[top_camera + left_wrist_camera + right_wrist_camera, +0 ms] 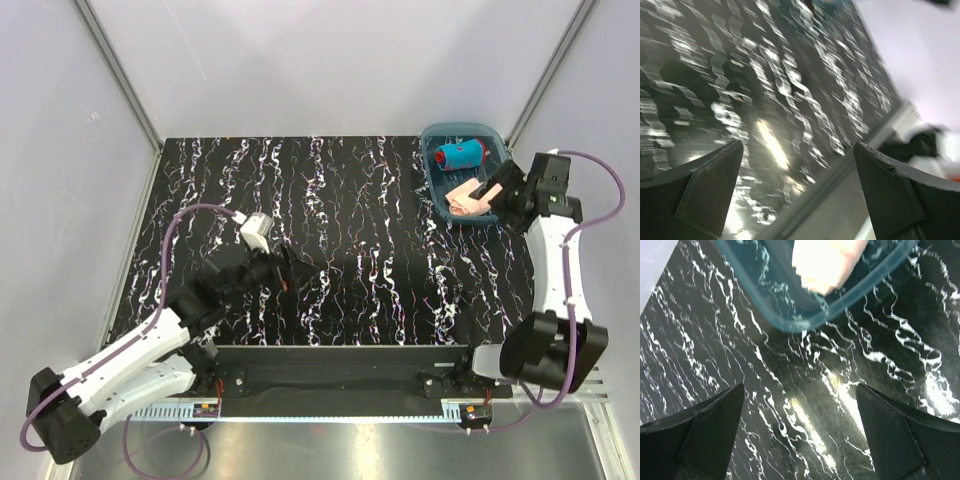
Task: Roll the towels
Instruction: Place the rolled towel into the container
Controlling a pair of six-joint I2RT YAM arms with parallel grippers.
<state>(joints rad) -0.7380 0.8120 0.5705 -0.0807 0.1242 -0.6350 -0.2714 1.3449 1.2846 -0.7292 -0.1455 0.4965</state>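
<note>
The blue towel with red pattern (462, 153) lies rolled at the back of the translucent blue tray (434, 180). The peach-pink towel (466, 199) lies in the tray's front part, and it also shows in the right wrist view (827, 262). My right gripper (492, 193) is open and empty, hovering at the tray's right front edge beside the pink towel. In its wrist view (800, 435) the jaws stand wide apart over bare table. My left gripper (288, 271) is open and empty over the middle left of the table. Its wrist view (797, 192) is blurred.
The tray's rim (790, 322) stands on the black marbled table (350, 230) at the back right corner. Pale walls enclose the table on three sides. A black rail (340, 360) runs along the near edge between the arm bases.
</note>
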